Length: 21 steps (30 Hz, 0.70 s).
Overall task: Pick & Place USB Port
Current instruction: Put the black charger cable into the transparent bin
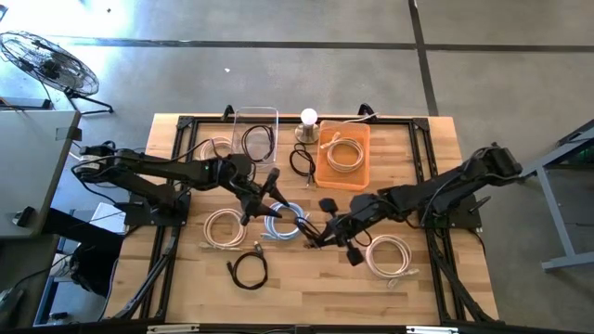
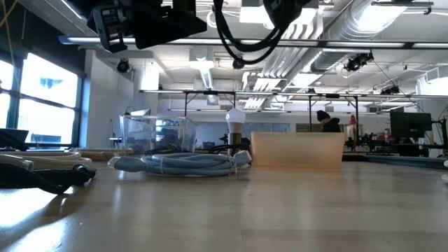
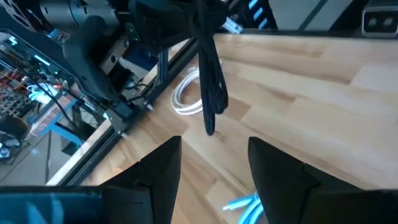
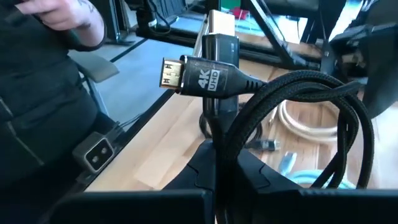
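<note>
High view: right gripper (image 1: 320,238) sits near table (image 1: 436,288) centre, jaws clamped on a black braided cable (image 4: 292,118). Right wrist view shows that cable looped and held off the table, its plug marked 4K, gold-tipped, more HDMI than USB by looks. Plug's long axis runs roughly crosswise to the jaws, the tip pointing away from the loop.

Left gripper (image 1: 263,190) hovers just at 10 o'clock of the right one, jaws apart and holding nothing. Left wrist view shows the black cable hanging just ahead of its fingers (image 3: 163,168). Left arm is nearest for a handover; judged, not certain.

Orange bin (image 1: 344,154) lies at 12 to 1 o'clock of the held cable, near; clear bin (image 1: 254,125) at 11 o'clock, farther.

Count: blue coil (image 1: 281,223), one. Beige coils loose on the table, three; one more in the orange bin. Black coils lying on the table, two. Bulb on stand (image 1: 308,119), one. Bins, two.
</note>
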{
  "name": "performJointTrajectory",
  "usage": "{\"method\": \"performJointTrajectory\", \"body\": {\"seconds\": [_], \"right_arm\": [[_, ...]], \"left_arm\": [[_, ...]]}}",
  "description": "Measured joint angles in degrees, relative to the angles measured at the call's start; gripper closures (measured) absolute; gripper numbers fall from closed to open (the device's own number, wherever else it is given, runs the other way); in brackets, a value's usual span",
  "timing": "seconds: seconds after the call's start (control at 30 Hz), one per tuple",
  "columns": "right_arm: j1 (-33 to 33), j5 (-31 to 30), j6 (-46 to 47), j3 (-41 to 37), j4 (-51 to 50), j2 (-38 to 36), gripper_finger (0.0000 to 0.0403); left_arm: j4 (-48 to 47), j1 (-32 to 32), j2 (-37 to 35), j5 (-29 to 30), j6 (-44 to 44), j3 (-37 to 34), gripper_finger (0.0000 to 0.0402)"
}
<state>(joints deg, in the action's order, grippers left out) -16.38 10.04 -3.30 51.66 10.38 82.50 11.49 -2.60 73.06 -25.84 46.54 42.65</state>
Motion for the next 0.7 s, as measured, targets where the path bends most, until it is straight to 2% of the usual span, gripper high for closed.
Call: {"method": "performJointTrajectory", "body": {"seconds": [0.23, 0.37, 0.7], "right_arm": [[0.33, 0.22, -3.20, 0.02, 2.83, 0.86, 0.0395], [1.13, 0.77, -3.67, 0.02, 3.70, 0.86, 0.0395], [4.09, 6.76, -4.64, 0.04, 9.52, 5.13, 0.0395]], "left_arm": [[2.12, 0.03, 0.00, -4.83, -2.02, 0.02, 0.0220], [2.10, 0.03, 0.00, -4.69, -2.24, 0.02, 0.0220], [3.18, 0.02, 2.50, -3.65, -2.02, 0.04, 0.0220]]}}
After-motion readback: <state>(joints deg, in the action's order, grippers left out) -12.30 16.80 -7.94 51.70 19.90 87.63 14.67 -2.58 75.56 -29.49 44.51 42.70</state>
